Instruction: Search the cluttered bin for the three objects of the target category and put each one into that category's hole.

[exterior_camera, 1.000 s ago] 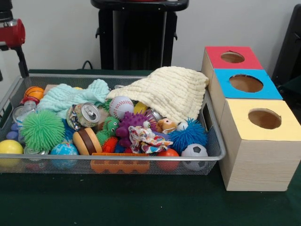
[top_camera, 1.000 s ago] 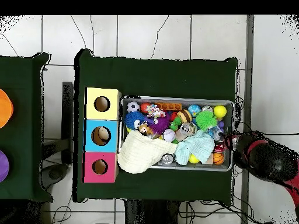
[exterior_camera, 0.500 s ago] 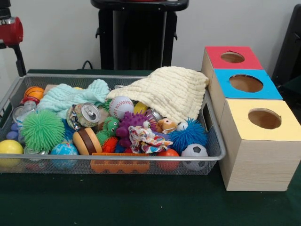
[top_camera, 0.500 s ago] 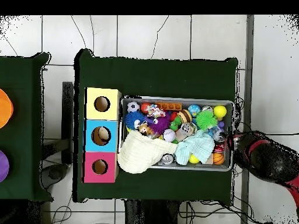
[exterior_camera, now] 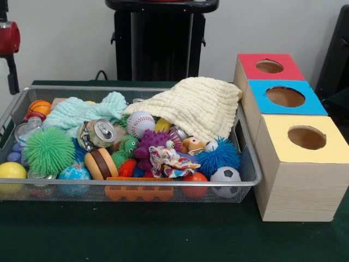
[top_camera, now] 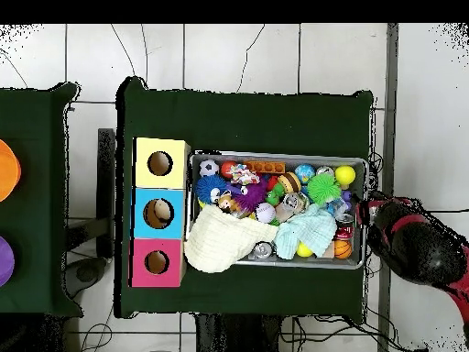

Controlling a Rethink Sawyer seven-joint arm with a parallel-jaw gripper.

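— Gripper status? I see only a black piece under a red joint at the far-left edge of the front view.

— Whether it is spread or pressed together I cannot tell. It carries nothing I can see.

— What has changed?

— Over the last second it has slid further left, and it is almost out of the front view now. From overhead the arm has shifted along that end of the wire bin and remains outside the rim. Nothing in the bin has moved.

— So no progress on the task?

— I judge none yet, since the search hasn't begun. The category isn't named. The candidates all lie in the bin: baseball, soccer ball, basketball and crushed can. More may be hidden under the cream cloth, which drapes over the bin's right rim, and the mint cloth.

— Room to move?

— It's open above the bin. The green table is bare on the near side. The red box, blue box and yellow box stand just beside the bin's right wall. All three holes are unobstructed, but carrying anything from the bin's left end to them means crossing the whole bin.
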